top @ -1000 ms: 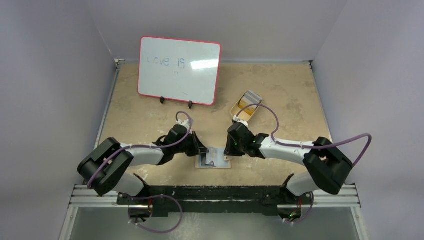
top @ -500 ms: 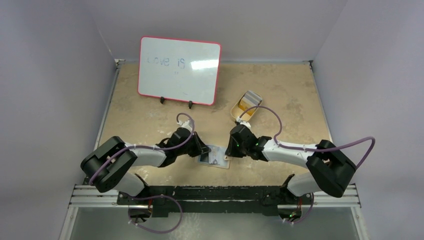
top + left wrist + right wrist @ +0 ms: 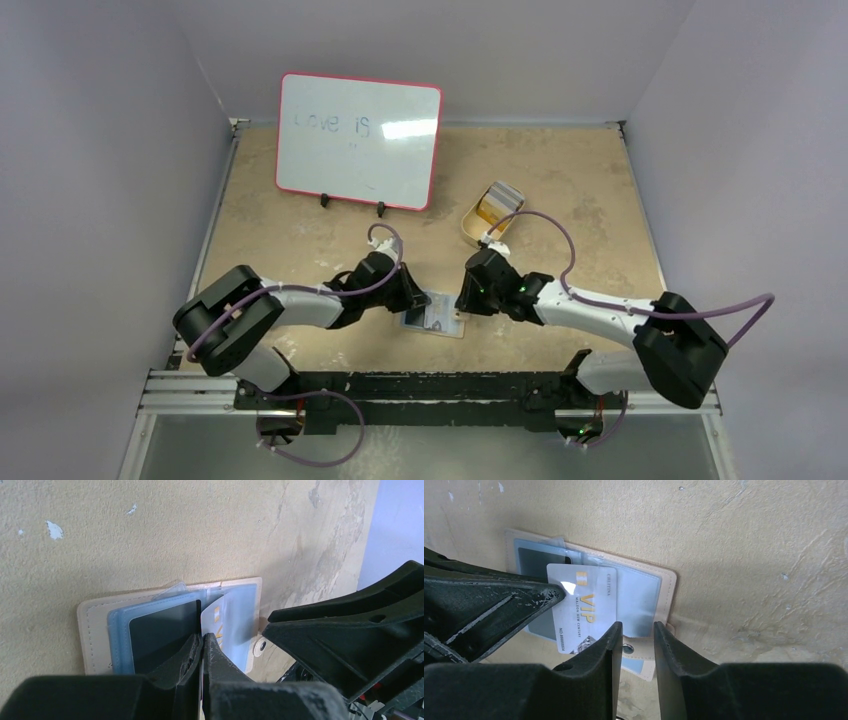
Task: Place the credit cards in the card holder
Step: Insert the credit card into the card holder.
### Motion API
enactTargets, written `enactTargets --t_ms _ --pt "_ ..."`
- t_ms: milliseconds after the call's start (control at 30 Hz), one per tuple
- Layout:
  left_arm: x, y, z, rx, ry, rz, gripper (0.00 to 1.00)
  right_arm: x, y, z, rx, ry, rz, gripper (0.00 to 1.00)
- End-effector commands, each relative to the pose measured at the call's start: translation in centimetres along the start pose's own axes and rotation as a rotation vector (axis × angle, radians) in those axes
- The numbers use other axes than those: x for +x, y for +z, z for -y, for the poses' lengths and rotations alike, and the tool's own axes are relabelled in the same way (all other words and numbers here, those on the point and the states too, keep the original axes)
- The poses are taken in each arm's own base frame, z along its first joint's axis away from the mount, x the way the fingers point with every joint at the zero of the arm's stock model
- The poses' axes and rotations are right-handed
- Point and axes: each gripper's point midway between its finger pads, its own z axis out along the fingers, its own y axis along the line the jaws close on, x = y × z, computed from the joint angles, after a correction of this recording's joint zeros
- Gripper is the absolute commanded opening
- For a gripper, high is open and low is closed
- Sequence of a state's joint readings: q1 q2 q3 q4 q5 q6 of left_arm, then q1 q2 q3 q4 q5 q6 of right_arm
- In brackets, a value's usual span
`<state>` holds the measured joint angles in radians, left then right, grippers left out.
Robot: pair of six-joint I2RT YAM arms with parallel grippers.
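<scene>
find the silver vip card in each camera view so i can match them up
Right wrist: VIP card left of centre, face showing, held by the left claw.
Left wrist: bottom centre, edge-on between that claw's fingers.
Top external: low centre at that claw's tip, too small to separate from the card holder.
Shared landmark: the open tan card holder lying under the card.

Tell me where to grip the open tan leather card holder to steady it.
Probably its snap tab, from the right: the tan card holder lies flat, only the tab juts out, and the left gripper holds a silver VIP card over the pockets.
</scene>
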<state>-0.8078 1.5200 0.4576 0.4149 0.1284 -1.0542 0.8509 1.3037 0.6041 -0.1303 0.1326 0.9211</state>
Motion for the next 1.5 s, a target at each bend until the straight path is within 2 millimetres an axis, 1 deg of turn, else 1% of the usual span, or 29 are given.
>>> enactTargets --t_ms 0,100,167,233,267,333,367,400,467,533,667,833,900,967,1067,1200,1267,1300,1400,1467 --pt "0.7 0.2 -1.1 -0.048 0.035 -0.026 0.0 0.1 -0.2 0.9 0.034 0.031 0.019 0.34" --pt "0.3 0.2 -1.0 -0.053 0.018 -0.008 0.01 0.7 0.3 0.7 0.01 0.041 0.002 0.34" --pt "-0.1 -0.1 -0.9 -0.061 0.002 0.013 0.09 0.8 0.6 0.9 0.015 0.051 0.003 0.36" --pt "-0.7 -0.5 -0.3 -0.049 -0.006 0.038 0.18 0.9 1.0 1.1 0.02 0.057 0.009 0.38" --pt "-1.0 -0.7 0.1 -0.041 -0.008 0.048 0.21 0.9 1.1 1.1 0.018 0.061 0.012 0.39" --pt "-1.3 -0.8 0.6 -0.029 -0.01 0.057 0.22 0.8 1.4 0.9 0.009 0.065 0.02 0.39" --pt "-1.3 -0.8 0.7 -0.028 -0.008 0.057 0.2 0.6 1.5 0.7 -0.002 0.062 0.027 0.39" --pt "-1.2 -0.6 0.8 -0.029 -0.007 0.055 0.14 0.7 1.6 0.6 -0.012 0.058 0.027 0.39" --pt "-0.9 -0.3 0.8 -0.034 -0.001 0.046 0.06 0.6 1.7 0.2 -0.029 0.058 0.03 0.37" --pt "-0.5 0.1 0.8 -0.035 0.004 0.035 0.01 0.4 1.8 0.1 -0.034 0.059 0.036 0.34" --pt "0.0 0.8 1.3 -0.026 0.014 0.023 0.0 0.2 1.8 -0.3 -0.048 0.057 0.044 0.31" --pt "-0.3 1.0 3.1 0.008 0.031 0.03 0.0 0.3 2.1 -0.4 -0.054 0.05 0.042 0.29" --pt "-0.3 0.9 3.5 0.013 0.033 0.034 0.0 0.3 2.1 -0.4 -0.053 0.049 0.038 0.29" --pt "-0.5 0.7 3.6 0.012 0.023 0.046 0.02 0.4 2.1 -0.6 -0.057 0.033 0.026 0.28" --pt "-0.8 0.3 3.4 0.004 0.009 0.065 0.07 -0.3 1.9 -0.9 -0.05 0.013 0.044 0.28" --pt "-1.0 -0.3 2.8 -0.033 0.019 0.08 0.2 -0.6 1.9 -0.9 -0.044 -0.006 0.05 0.28" --pt "-1.1 -0.7 2.5 -0.051 0.021 0.085 0.25 -0.9 1.7 -0.9 -0.028 -0.015 0.052 0.29" --pt "-1.2 -0.9 2.2 -0.068 0.024 0.091 0.27 -1.0 1.5 -0.9 -0.021 -0.019 0.052 0.3" --pt "-1.6 -1.8 1.2 -0.13 0.031 0.102 0.28 -2.3 0.6 -1.6 -0.018 -0.035 0.087 0.33" --pt "-2.0 -2.6 1.0 -0.148 0.03 0.12 0.28 -2.3 0.1 -2.4 -0.053 -0.036 0.077 0.34"
